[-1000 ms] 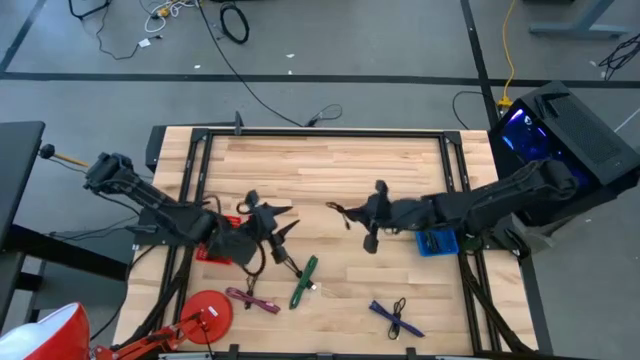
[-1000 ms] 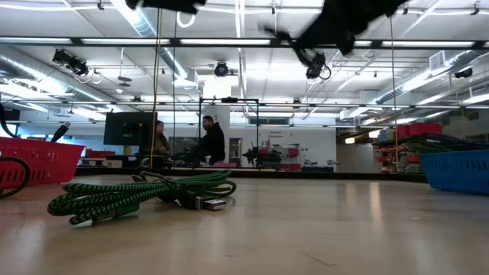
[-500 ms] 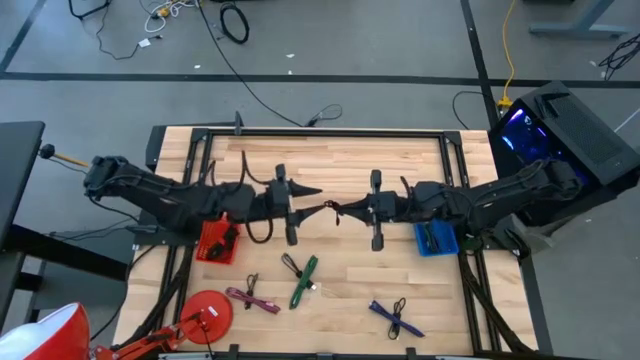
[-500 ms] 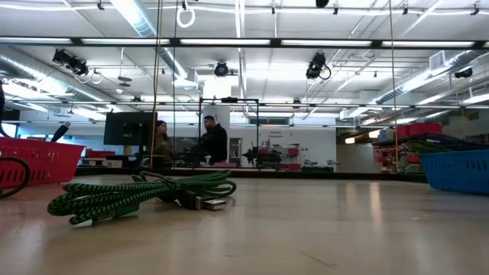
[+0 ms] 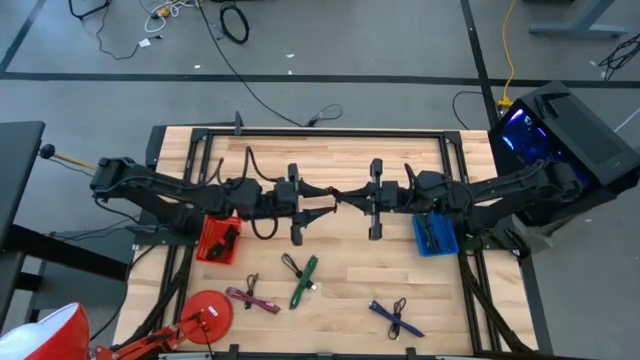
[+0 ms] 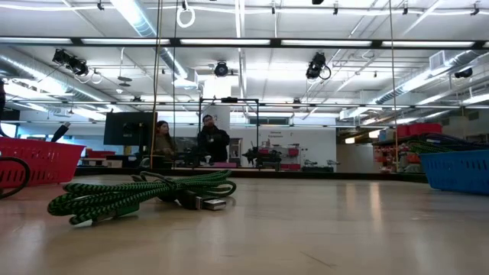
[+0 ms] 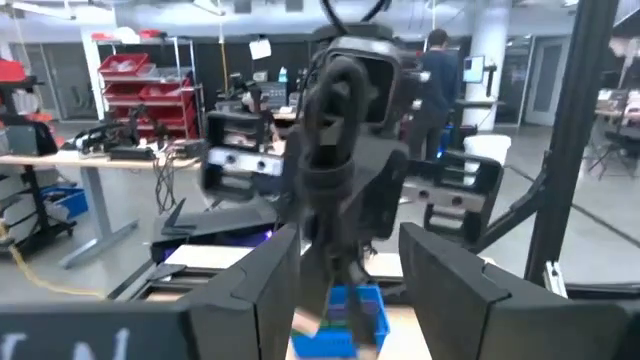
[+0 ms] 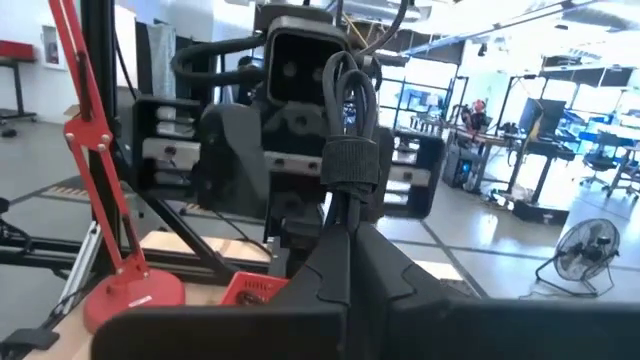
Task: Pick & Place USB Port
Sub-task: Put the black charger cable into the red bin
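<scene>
A bundled black USB cable (image 8: 349, 110), bound by a black strap (image 8: 350, 162), is high over the middle of the table. My right gripper (image 5: 352, 197) is shut on it. My left gripper (image 5: 320, 200) faces the right gripper at the same height and is open. Its two fingers (image 7: 265, 290) stand on either side of the cable's free end (image 7: 340, 140), with a gap showing on each side. The low view shows neither gripper. My right gripper pinches the black cable bundle between its two fingers, on the part just below the strap (image 8: 350, 205). The fingers are level and point toward the table's left. The bundle is lifted clear and sticks out past the fingertips toward my left gripper.
On the table's near half lie a green cable (image 5: 303, 280), a small black cable (image 5: 290, 265), a pink cable (image 5: 252, 298) and a blue cable (image 5: 395, 316). A red bin (image 5: 212, 250) sits at the left, a blue bin (image 5: 440, 245) at the right, a red lamp base (image 5: 205, 312) near-left.
My left gripper has risen from beside the red bin, swung toward the table's right and far side, and turned level to face the right gripper. My right gripper, with the black cable, has moved slightly toward the far edge and levelled out. The two now meet over the centre.
</scene>
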